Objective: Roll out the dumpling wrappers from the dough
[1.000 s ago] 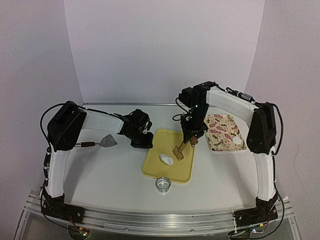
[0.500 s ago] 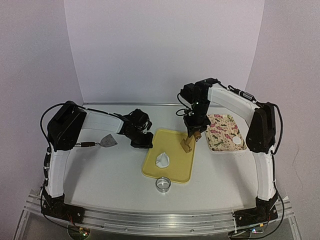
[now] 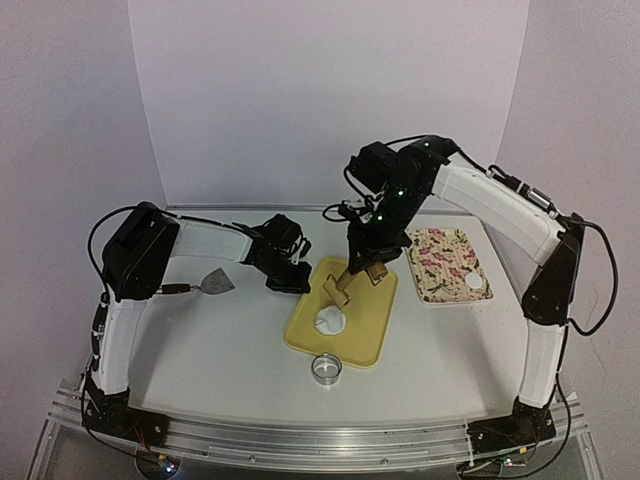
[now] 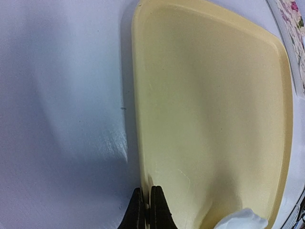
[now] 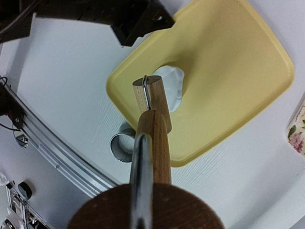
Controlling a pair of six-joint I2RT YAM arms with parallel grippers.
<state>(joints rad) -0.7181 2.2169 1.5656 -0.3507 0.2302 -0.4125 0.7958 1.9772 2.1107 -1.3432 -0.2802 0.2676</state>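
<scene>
1. The dough (image 3: 328, 322) is an uneven white lump on the near-left part of the yellow tray (image 3: 372, 335). One finished dumpling wrapper (image 3: 472, 283) lies at the near-right corner of the floral tray (image 3: 440, 250), toward the bench's right edge.
2. The right gripper (image 3: 372, 268) is clamped on the wooden dough roller (image 3: 343, 287), whose barrel hangs just above the lump's far side.
3. The left gripper (image 3: 292, 283) has its fingers closed on the yellow tray's left rim.
4. The dough looks soft, light and probably sticky. It is best pressed from its centre, and thin discs may tear if pinched.
5. The raised rim limits strokes. The ring cutter (image 3: 325, 369) sits just beside the tray's near edge. Open tray floor lies far and right of the lump.
</scene>
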